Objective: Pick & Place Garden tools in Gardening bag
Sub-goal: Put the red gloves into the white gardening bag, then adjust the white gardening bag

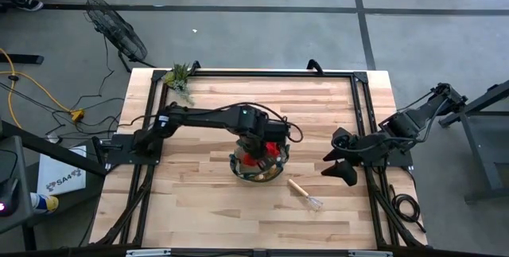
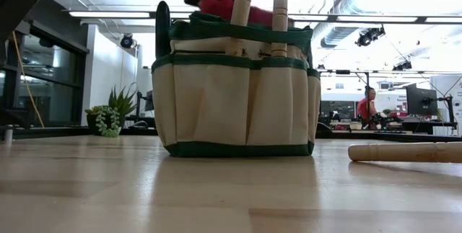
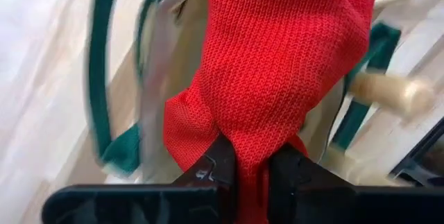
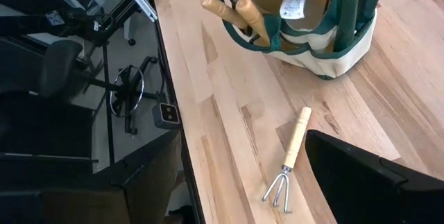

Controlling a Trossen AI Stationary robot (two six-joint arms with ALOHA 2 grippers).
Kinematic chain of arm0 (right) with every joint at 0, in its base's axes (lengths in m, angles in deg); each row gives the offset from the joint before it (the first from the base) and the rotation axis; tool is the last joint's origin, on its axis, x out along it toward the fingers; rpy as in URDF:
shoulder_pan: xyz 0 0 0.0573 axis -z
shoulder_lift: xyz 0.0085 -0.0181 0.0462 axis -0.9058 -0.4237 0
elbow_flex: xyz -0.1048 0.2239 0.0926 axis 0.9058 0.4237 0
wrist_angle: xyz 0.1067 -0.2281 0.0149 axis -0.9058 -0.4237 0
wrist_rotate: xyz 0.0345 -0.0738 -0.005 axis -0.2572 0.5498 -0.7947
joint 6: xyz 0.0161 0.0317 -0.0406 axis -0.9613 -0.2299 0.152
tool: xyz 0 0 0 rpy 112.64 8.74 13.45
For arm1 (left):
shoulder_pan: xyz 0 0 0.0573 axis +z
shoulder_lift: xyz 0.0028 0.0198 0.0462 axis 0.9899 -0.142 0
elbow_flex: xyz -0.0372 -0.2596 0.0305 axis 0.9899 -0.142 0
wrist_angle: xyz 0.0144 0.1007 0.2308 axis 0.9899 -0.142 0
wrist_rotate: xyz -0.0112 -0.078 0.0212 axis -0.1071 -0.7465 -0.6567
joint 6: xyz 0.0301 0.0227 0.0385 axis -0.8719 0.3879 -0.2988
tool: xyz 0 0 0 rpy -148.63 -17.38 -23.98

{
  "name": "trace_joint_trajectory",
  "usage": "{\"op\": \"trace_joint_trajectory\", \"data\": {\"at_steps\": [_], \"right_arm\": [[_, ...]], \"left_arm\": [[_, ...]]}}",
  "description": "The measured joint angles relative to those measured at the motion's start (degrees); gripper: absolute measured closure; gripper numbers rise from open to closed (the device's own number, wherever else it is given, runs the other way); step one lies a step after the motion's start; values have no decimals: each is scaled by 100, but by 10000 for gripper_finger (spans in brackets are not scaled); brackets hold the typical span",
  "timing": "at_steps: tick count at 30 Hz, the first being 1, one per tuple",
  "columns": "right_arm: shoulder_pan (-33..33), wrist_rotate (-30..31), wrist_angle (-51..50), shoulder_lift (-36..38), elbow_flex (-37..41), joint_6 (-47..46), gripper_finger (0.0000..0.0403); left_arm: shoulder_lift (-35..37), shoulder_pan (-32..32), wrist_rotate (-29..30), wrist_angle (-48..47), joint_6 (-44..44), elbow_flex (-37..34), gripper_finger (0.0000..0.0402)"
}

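Red glove gripped directly over the gardening bag

The left end effector is clenched on a red glove, pinching a fold of its knit fabric between the two dark fingers, right above the open mouth of the gardening bag. The glove is bright red, ribbed knit, with a black cuff edge. The bag is tan canvas with dark green trim; two wooden handles stand up out of its pockets. A wooden-handled rake lies on the bench just beside the bag, toward the right end effector, which is released and waits near the bench's right edge.
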Motion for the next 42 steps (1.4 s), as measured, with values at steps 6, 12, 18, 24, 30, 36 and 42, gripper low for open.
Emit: {"op": "trace_joint_trajectory", "data": {"at_steps": [6, 12, 18, 24, 30, 36, 42], "right_arm": [[0, -73, -6, 0, 0, 44, 101], [0, -79, -48, 0, 0, 86, 101], [0, -79, -48, 0, 0, 147, 101], [0, -78, -48, 0, 0, 147, 101], [0, -74, -48, 0, 0, 147, 101], [0, -72, -46, 0, 2, 146, 101], [0, -72, -46, 0, 2, 145, 101]], "left_arm": [[-190, -2, -109, -162, 57, -9, 372], [-276, 0, -38, -170, 103, -21, 370], [-273, -4, -21, -203, -14, -14, 320], [-271, -3, 29, -209, -72, -14, 271], [-269, -4, 42, -209, -204, -14, 221], [-265, -4, -23, -209, -223, -14, 168], [-260, -4, -66, -209, -214, -14, 152]]}}
